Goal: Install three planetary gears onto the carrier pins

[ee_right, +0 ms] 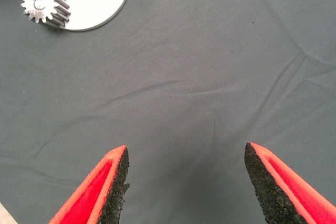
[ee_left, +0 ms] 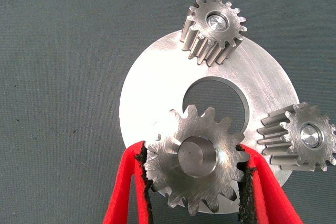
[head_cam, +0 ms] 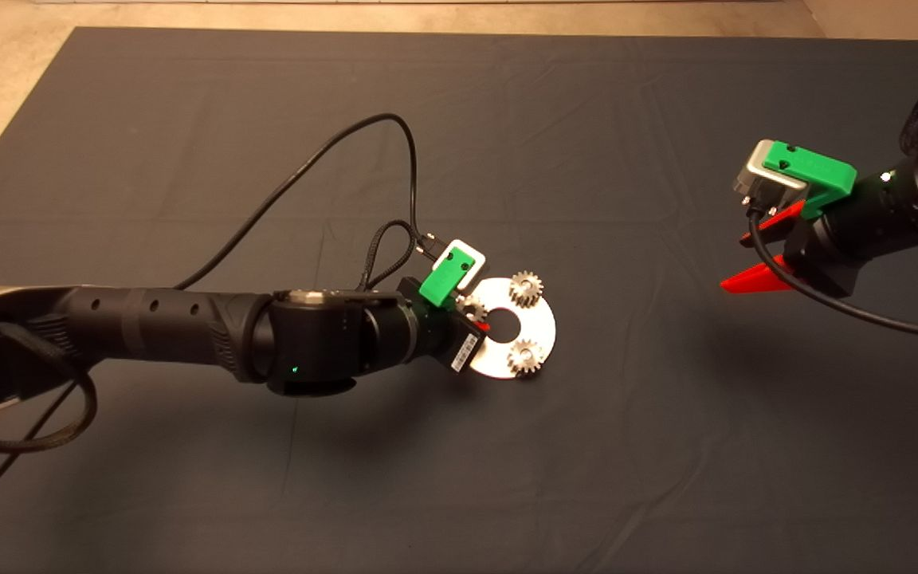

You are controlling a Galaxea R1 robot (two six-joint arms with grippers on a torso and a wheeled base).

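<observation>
red fingers (ee_left: 131,187) of the left gripper (ee_left: 197,192) pinch a gear (ee_left: 195,158) from both sides. this gear is silvery, with pointed teeth all round, and it is held in the air, with a round hole in its middle. under it lies the disc (ee_left: 152,93), flat and shiny, with a big round hole in its middle. two more gears sit on the disc, each on its own pin: one (ee_left: 214,29) across the hole from the held gear and one (ee_left: 298,136) just beside it, at the disc's rim. the three gears look the same and do not touch each other. from above, the disc rests near the middle of the dark mat (head_cam: 188,478), and the left arm reaches in to it. the right gripper (head_cam: 755,257) hangs well apart over bare mat, its fingers (ee_right: 107,184) spread wide with nothing between them.
</observation>
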